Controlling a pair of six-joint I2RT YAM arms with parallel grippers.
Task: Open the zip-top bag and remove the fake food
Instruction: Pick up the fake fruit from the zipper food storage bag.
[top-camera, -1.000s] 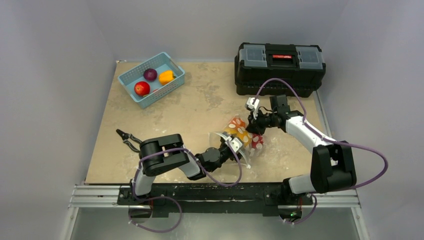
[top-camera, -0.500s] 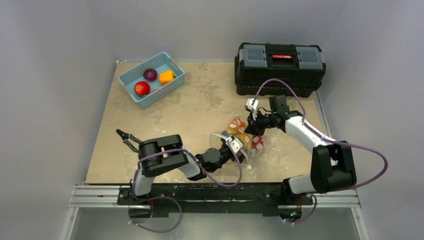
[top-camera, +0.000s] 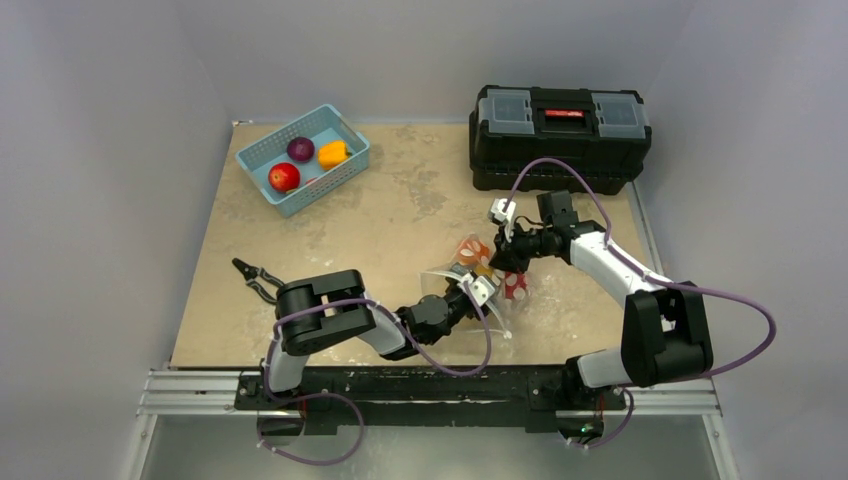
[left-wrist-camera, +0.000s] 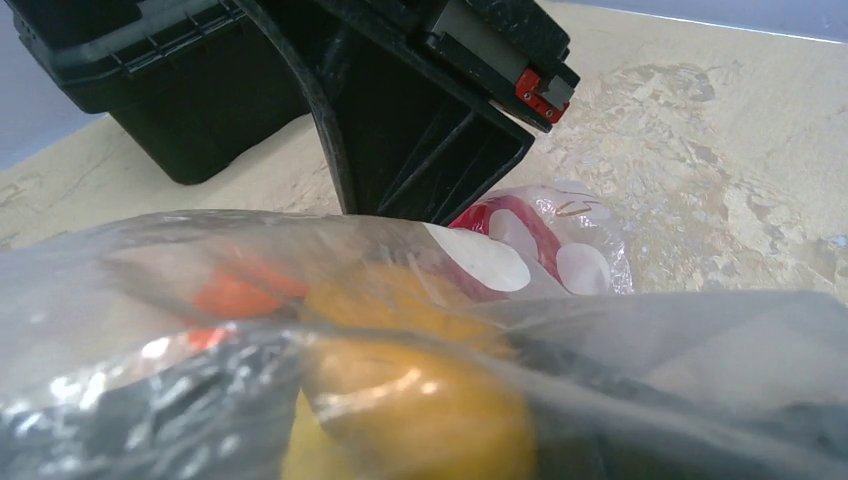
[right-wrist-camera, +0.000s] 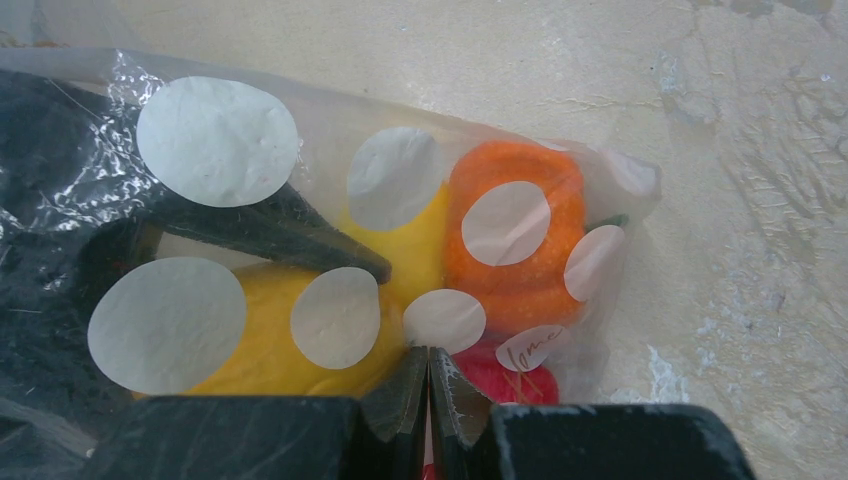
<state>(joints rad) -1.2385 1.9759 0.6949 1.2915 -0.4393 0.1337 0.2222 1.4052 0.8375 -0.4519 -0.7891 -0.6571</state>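
Clear dotted plastic, the zip-top bag (right-wrist-camera: 218, 140) lies near the middle of the table (top-camera: 400, 210), slightly toward the right arm's side, bunched between the two grippers. From overhead its long axis runs roughly across the table: a slack, see-through end points toward the left arm's side, and the bulging end points toward the right. Which end carries the zip strip cannot be told. The fake food (right-wrist-camera: 500, 290) is inside it, an orange ridged piece, yellow pieces and a red one pressed against the film.

The left arm lies low and stretched out along the near edge, reaching rightward, with the left gripper (top-camera: 480, 291) at the near side of the bag. Its wrist camera is partly covered by plastic, and its fingers are held apart.

The right arm rises from its base, bends at the elbow and reaches in toward the centre, wrist angled down onto the far side of the bag. The right gripper (right-wrist-camera: 428, 385) has its fingertips pressed together, pinching the film just beside the red piece.

A black toolbox (top-camera: 560, 135) sits at the far right of the table, well apart from the bag
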